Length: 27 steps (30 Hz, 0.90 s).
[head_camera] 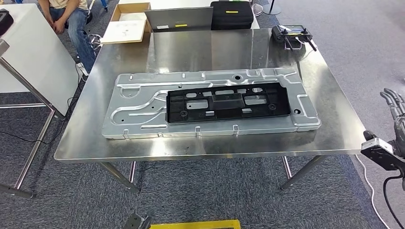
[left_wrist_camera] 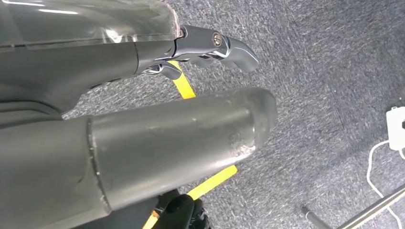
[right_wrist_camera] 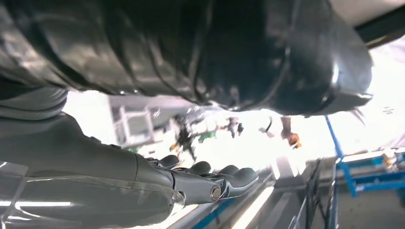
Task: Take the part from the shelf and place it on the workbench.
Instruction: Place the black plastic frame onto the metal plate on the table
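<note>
Right hand (head_camera: 394, 107) hung empty, fingers apart, right of workbench (head_camera: 329, 124); left hand (left_wrist_camera: 143, 109) likewise empty. Black part (head_camera: 228, 102) lay on workbench.

- My workbench (head_camera: 329, 114) was a steel-topped table on angled metal legs, standing on grey carpet (head_camera: 215, 195)
- A long silver stamped panel (head_camera: 143, 102) lay flat across its middle; a black plastic frame (head_camera: 228, 102) rested on the panel's right half
- A black controller (head_camera: 291, 34) sat at the far right corner; a grey laptop (head_camera: 179, 19) and a black case (head_camera: 232, 14) stood at the far edge
</note>
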### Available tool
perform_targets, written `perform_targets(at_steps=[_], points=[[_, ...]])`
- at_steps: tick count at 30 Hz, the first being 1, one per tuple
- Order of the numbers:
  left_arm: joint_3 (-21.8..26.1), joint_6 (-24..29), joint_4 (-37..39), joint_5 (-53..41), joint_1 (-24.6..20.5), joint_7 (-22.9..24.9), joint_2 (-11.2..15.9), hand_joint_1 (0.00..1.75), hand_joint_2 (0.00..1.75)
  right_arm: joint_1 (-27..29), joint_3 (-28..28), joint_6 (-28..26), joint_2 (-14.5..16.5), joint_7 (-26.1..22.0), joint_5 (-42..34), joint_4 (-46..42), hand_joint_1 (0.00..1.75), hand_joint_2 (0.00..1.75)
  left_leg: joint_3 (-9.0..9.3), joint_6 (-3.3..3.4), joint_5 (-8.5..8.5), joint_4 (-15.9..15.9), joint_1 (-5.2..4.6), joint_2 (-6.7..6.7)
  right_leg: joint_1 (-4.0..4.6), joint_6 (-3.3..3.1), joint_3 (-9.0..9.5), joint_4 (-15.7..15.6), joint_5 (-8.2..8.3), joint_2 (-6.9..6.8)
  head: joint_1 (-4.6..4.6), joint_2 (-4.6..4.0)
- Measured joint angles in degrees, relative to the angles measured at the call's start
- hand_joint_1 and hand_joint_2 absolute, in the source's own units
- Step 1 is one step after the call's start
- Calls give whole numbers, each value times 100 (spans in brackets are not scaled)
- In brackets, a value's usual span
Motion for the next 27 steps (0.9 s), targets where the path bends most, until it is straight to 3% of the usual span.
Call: perform_targets(at_steps=[2,4,8,9,11,13,14,15,17,19,22,24,25,27], points=[[10,-3,1,-31,-13,2,1,0,0,158,-50,174,4,-146,-127,-139,0,0,357,110,394,-772,-22,-8,18,1,19,-1,-6,5,2,0],[24,-7,1,-49,-26,2,0,0,0,289,-111,225,20,-258,-178,-272,0,0,610,185,567,-1325,-52,-11,28,35,17,-6,-4,7,3,0],[48,-10,1,-63,-32,4,-12,0,0,500,-201,218,50,-309,-182,-486,0,0,692,220,641,-1545,-53,-3,0,168,18,-19,-11,4,2,0],[51,-10,1,-61,-38,3,-15,0,0,518,-225,216,51,-309,-182,-521,0,0,720,237,680,-1611,-39,4,-3,190,-24,87,-97,5,3,0],[57,-12,1,-64,-49,3,-26,0,0,545,-268,177,67,-310,-170,-561,0,0,748,258,723,-1680,-32,15,-5,226,-273,639,-435,8,5,0],[61,-16,1,-74,-47,4,-37,0,0,596,-298,47,111,-310,-107,-608,0,0,734,262,725,-1668,-37,16,-9,261,-585,1285,-705,8,5,0],[63,-17,1,-76,-43,5,-41,0,0,621,-310,-40,138,-302,-57,-633,0,0,729,260,720,-1655,-39,16,-13,272,-636,1387,-689,7,4,0],[66,-18,1,-78,-41,7,-45,0,0,634,-326,-130,158,-280,-6,-656,0,0,727,256,711,-1640,-40,16,-17,278,-580,1276,-567,6,4,0],[78,1,1,-78,-42,8,-56,0,0,617,-396,-337,173,-154,86,-676,0,0,727,232,678,-1593,-42,14,-23,266,-203,548,-199,-1,4,0],[100,68,1,-65,-42,9,-71,0,0,579,-544,-618,179,51,170,-645,0,0,716,186,641,-1537,-65,5,1,211,79,-18,-13,0,3,0],[146,184,1,-34,-17,26,-86,0,0,562,-886,-1007,191,179,207,-465,0,0,700,132,616,-1516,-87,-7,15,118,106,-96,-4,1,3,0],[170,214,1,-30,-2,33,-91,0,0,564,-1077,-1106,203,144,186,-350,0,0,636,74,477,-1347,-81,-11,-15,50,113,-118,13,-7,1,0],[182,228,1,-27,-1,35,-91,0,0,564,-1140,-1125,214,132,174,-309,0,0,538,42,326,-1116,-73,-13,-32,19,116,-129,21,-10,1,0],[214,289,1,-15,4,56,-93,0,0,573,-1229,-1164,249,142,154,-239,0,0,205,3,-58,-365,-44,-13,-30,-9,109,-128,22,-8,1,0]])
